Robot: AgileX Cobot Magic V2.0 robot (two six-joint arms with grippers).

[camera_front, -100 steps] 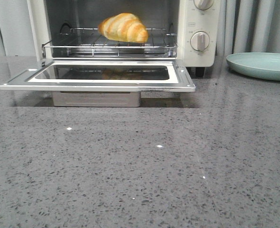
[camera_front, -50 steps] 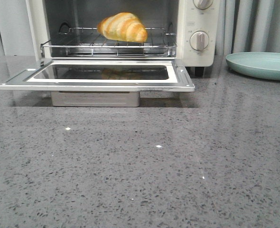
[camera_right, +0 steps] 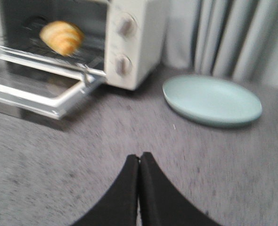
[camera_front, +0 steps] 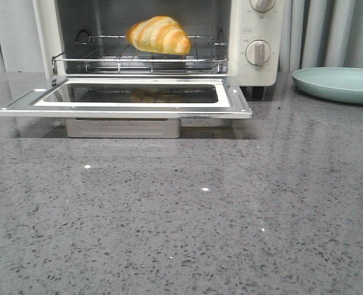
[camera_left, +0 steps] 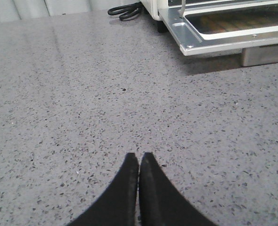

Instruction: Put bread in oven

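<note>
Far desk edge: bread (camera_front: 159,35) was seen on the oven (camera_front: 255,43) rack.
Handling: judged light, soft, best cradled mid-body.
Fingers: left gripper (camera_left: 139,162), right gripper (camera_right: 139,162) pressed closed, nothing held.

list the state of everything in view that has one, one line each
oven: door dropped fully open and flat, wire rack inside
bread: lying on the wire rack inside the oven, held by nothing
plate: empty, on the counter to the right of the oven
left pincer: shut, empty, over bare counter
right pincer: shut, empty, over bare counter
knobs: setting too small to read
</note>
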